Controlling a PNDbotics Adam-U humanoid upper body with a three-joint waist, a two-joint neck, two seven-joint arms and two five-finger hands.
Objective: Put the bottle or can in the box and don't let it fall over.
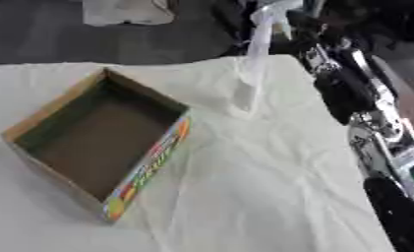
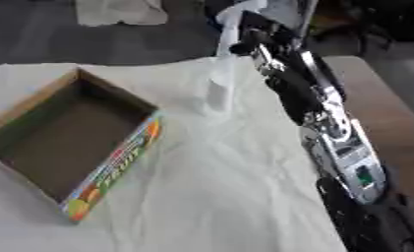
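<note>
1. A table [image 1: 270, 197] is covered by a creased white cloth [image 2: 219, 197], which fills most of both views; a bare brown strip of the tabletop is seen past the cloth's right edge in the right eye view.

2. An open cardboard box [image 1: 98, 142] is set askew on the left part of the cloth. Its inside is seen to be plain brown, with nothing visible in it. Its long near-right wall is printed in bright colours, red, yellow and green among them; the word "FRUIT" can be read.

3. The robot's right arm [image 2: 330, 133] is stretched in from the lower right corner toward the far middle of the table. It is seen as black with silver joints, and it runs along the cloth's right edge.

4. A tall, slim white bottle [image 2: 223, 74] is stood upright on the cloth near the far edge of the table, well apart from the box and outside it, to the right of the box's far corner. Its base is seen resting on the cloth and its upper part is not yet reached by the hand.

5. The right hand [image 2: 244, 34] is held short of the bottle, to the right of its upper part, at the top of the views. Dark fingers are seen near the bottle there, but they are not wrapped round it.

6. The left hand is shown in neither view.
</note>
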